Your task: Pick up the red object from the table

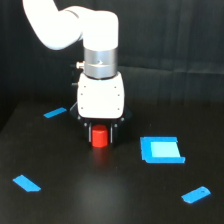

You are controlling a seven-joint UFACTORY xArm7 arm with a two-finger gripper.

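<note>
The red object is a small red-orange stubby block standing on the black table, a little left of centre in the exterior view. My gripper hangs straight down over it from the white arm. Its two dark fingers sit close to the block's left and right sides, but the jaws are not yet shut on it. The block's bottom shows just below the fingertips. A faint red reflection lies on the table right under it, and I cannot tell whether the block is off the surface.
Flat blue pieces lie around: a thin strip at the back left, a square pad to the exterior view's right of the gripper, a small piece at the front left and another at the front right. A dark draped backdrop is behind.
</note>
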